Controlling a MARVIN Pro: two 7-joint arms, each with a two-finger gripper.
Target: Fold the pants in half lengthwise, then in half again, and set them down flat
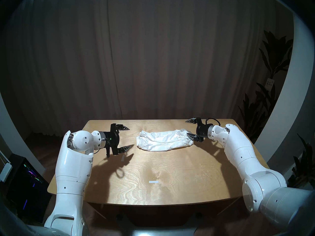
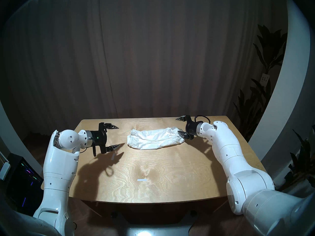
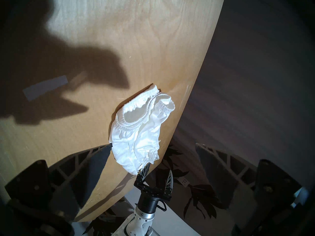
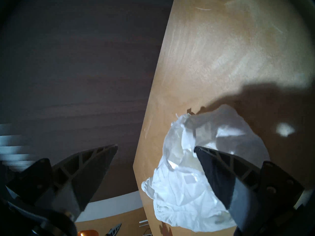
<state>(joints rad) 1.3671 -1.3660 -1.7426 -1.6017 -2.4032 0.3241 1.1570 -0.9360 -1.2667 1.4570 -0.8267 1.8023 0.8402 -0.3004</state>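
The white pants (image 1: 163, 141) (image 2: 155, 139) lie on the wooden table (image 1: 170, 188) as a long wrinkled strip, the gathered waistband at the left end and the ruffled leg hems at the right end. My left gripper (image 1: 129, 137) (image 2: 121, 136) is open and empty, hovering just left of the waistband; its wrist view shows the pants (image 3: 136, 133) ahead. My right gripper (image 1: 187, 127) (image 2: 177, 125) is wide open at the hem end. Its near finger touches the ruffled cloth (image 4: 187, 188) and its far finger stands clear by the table's back edge.
Two small white tape strips lie on the table, one near the front middle (image 1: 153, 181) and one under the left gripper (image 1: 122, 158) (image 3: 45, 87). A dark curtain hangs behind the table. Plants (image 1: 272, 60) stand at the right, and a dark cabinet (image 1: 25, 179) at the left.
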